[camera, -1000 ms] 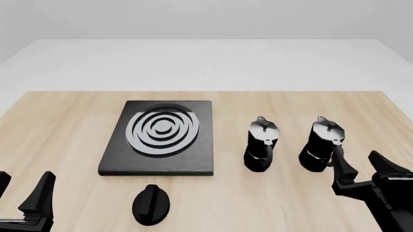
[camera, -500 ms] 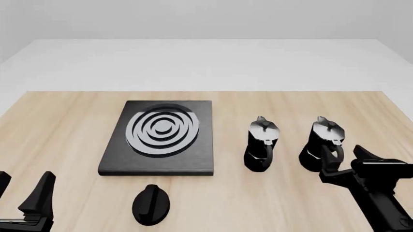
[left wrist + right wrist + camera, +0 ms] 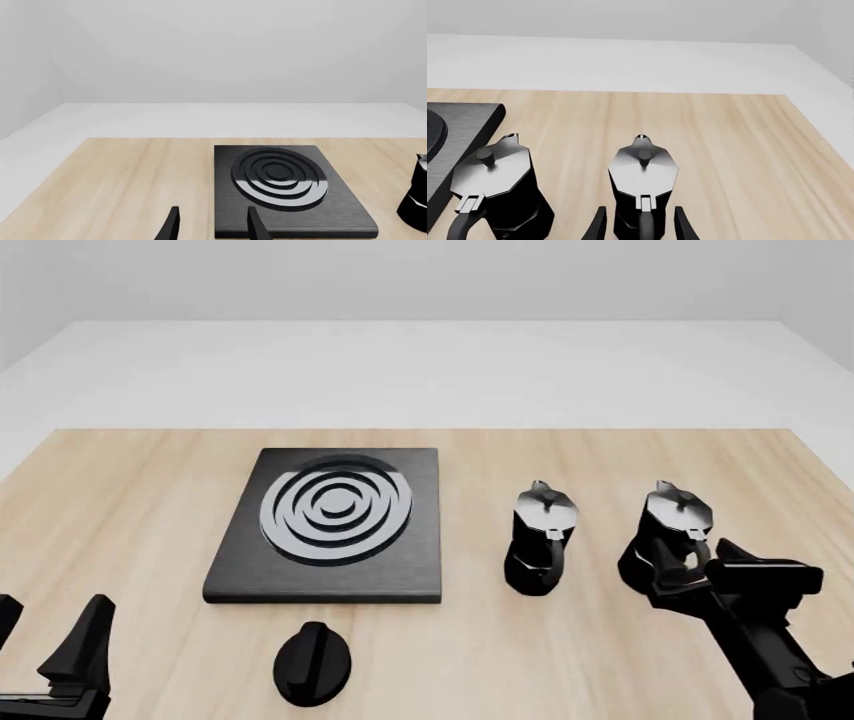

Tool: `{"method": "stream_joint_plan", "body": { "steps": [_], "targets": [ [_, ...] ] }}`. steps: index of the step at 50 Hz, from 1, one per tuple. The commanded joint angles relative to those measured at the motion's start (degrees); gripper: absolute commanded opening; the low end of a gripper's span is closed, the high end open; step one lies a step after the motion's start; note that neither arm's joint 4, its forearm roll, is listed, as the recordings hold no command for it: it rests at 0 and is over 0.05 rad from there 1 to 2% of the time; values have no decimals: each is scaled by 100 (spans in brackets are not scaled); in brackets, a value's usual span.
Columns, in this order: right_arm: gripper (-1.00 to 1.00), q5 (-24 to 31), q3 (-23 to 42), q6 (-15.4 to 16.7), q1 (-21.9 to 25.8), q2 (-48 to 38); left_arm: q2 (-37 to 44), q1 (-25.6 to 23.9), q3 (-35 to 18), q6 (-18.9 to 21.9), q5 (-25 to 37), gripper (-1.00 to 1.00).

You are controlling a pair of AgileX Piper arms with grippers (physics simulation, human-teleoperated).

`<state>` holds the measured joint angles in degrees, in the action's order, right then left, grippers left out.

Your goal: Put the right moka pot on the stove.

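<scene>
Our right gripper (image 3: 639,226) is open around the right pot (image 3: 642,187) handle; we squeeze it gently and straight.

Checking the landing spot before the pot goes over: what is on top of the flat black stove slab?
The flat black stove slab carries only its concentric silver-grey burner rings; no pot stands there. Both views show the top uncovered. What lies beneath the slab is hidden.
</scene>
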<state>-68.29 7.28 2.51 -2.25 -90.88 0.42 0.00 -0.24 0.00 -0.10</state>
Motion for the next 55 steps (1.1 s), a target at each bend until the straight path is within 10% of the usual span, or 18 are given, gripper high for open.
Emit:
{"method": "stream_joint_plan", "body": {
  "steps": [1, 9, 10, 30, 38, 55],
  "targets": [
    [100, -150, 122, 21, -52, -416, 0, 0, 0, 0, 0, 100],
    [100, -141, 154, 42, -108, -459, 0, 0, 0, 0, 0, 100],
    [-100, -146, 145, 33, -124, -435, 0, 0, 0, 0, 0, 100],
    [-100, -119, -5, 11, 16, 22, 0, 0, 0, 0, 0, 100],
    [-100, 2044, 132, -5, 230, 2820, 0, 0, 0, 0, 0, 100],
    [-100, 3868, 572, -65, 372, 4703, 0, 0, 0, 0, 0, 100]
  ]
}}
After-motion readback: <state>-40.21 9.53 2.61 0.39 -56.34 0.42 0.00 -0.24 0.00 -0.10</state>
